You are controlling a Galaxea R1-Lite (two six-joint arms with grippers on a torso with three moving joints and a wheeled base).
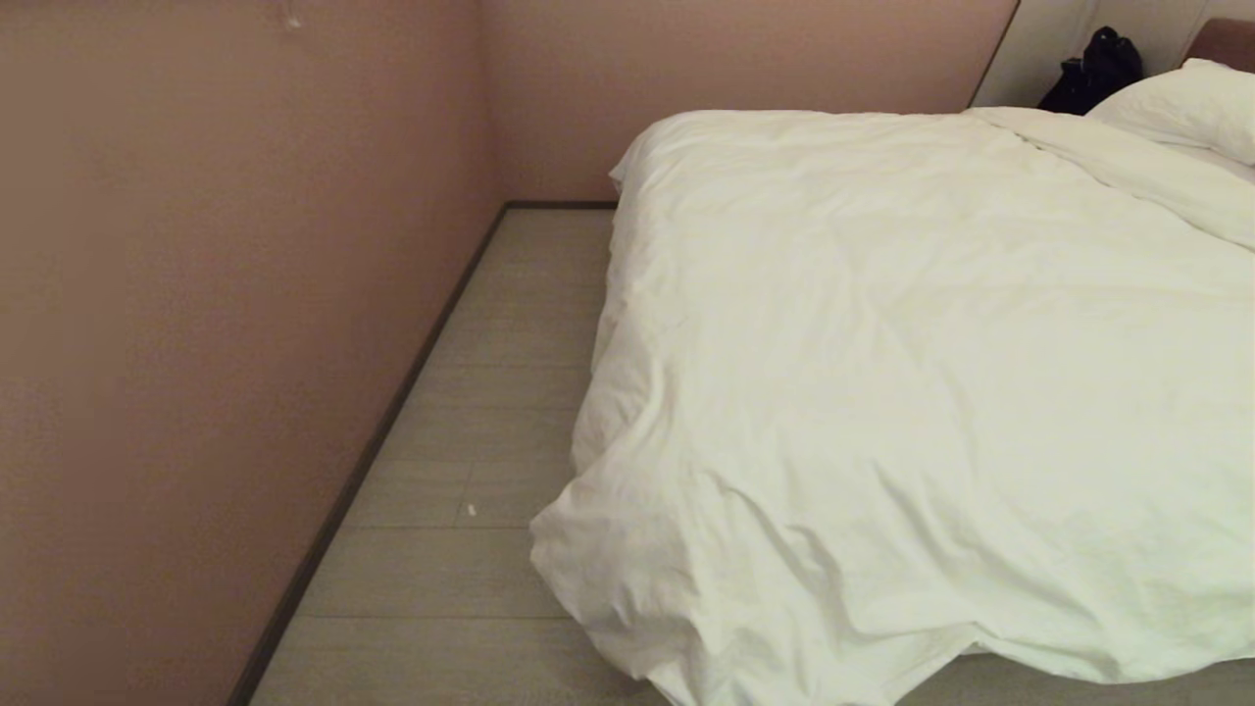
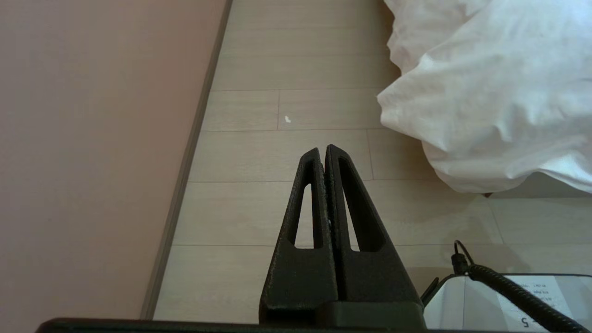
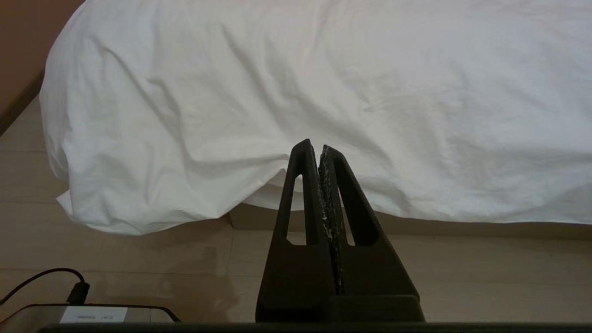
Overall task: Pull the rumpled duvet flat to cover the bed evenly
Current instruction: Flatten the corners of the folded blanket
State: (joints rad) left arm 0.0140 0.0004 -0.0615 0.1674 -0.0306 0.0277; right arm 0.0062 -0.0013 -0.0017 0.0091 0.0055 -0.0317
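Wall [image 1: 196, 294] flanks floor strip [image 1: 490, 392] beside duvet [image 1: 882, 392]; bag [image 1: 1093, 69] behind.

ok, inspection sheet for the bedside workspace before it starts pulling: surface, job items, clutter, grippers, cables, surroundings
Surface: pale plank floor along the bed; one small white speck on it.
Job's things: duvet spread over the bed, creased, its near corner hanging over the edge down to the floor; pillow at the far end.
Clutter: dark bag beyond the bed.
Grippers: left gripper shut, empty, over the floor; right gripper shut, empty, facing the duvet's hanging edge, not touching.
Cables: black cable by the left wrist; another by the right.
Surroundings: pinkish wall with dark skirting, close to the bed's side.
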